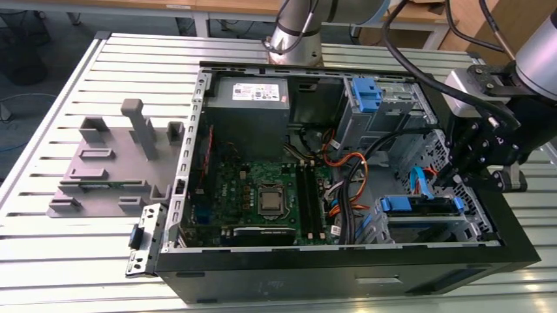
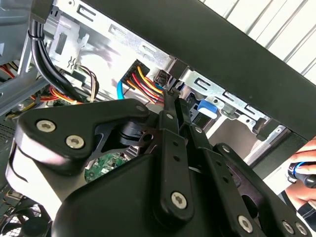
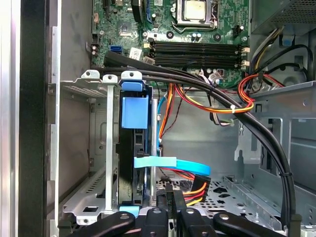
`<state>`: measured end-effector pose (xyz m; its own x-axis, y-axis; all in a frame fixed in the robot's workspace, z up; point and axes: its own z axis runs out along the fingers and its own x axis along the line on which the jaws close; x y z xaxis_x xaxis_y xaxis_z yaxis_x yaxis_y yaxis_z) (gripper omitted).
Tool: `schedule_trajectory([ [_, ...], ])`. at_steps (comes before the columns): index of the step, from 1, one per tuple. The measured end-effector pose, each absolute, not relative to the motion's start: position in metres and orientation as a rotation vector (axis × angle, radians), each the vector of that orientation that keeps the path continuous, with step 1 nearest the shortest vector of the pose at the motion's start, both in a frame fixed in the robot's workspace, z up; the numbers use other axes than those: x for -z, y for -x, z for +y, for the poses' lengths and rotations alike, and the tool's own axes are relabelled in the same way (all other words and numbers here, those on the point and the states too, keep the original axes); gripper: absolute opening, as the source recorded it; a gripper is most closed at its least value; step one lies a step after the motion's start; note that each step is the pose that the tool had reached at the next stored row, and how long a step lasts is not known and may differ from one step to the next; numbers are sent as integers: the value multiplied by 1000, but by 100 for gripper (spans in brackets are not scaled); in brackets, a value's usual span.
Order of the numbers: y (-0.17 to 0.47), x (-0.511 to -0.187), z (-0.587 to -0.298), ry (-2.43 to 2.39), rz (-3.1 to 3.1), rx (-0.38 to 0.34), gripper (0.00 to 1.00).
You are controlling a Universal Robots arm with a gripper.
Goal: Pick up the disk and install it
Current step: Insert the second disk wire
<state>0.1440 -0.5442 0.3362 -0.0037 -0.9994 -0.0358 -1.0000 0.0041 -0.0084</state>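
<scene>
The disk (image 1: 421, 206) sits in the drive cage at the case's corner on the exterior view's right, its blue carrier bracket showing along its edge. In the first wrist view the disk (image 3: 127, 163) stands on edge between the cage's metal rails, with the blue tab of its carrier on top. A flat blue data cable (image 3: 170, 164) and red, yellow and black power wires run to it. My gripper (image 1: 444, 182) hangs just above that cage. Its black fingers (image 3: 165, 219) are shut together with nothing between them, their tips (image 2: 170, 93) close to the cable connectors.
The open black computer case (image 1: 348, 274) lies on a slatted metal table. Inside are the green motherboard (image 1: 261, 189), a grey power supply (image 1: 250, 98), a tall blue latch (image 1: 369, 98) and thick black cables (image 3: 266, 148). A grey fixture (image 1: 113, 163) stands outside. A person's hand (image 2: 303, 173) is beside the case.
</scene>
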Motion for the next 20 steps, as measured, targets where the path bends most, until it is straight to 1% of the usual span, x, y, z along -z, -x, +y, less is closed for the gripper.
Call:
schedule_trajectory([
  [20, -144, -342, -545, 2195, 2203, -29, 16],
])
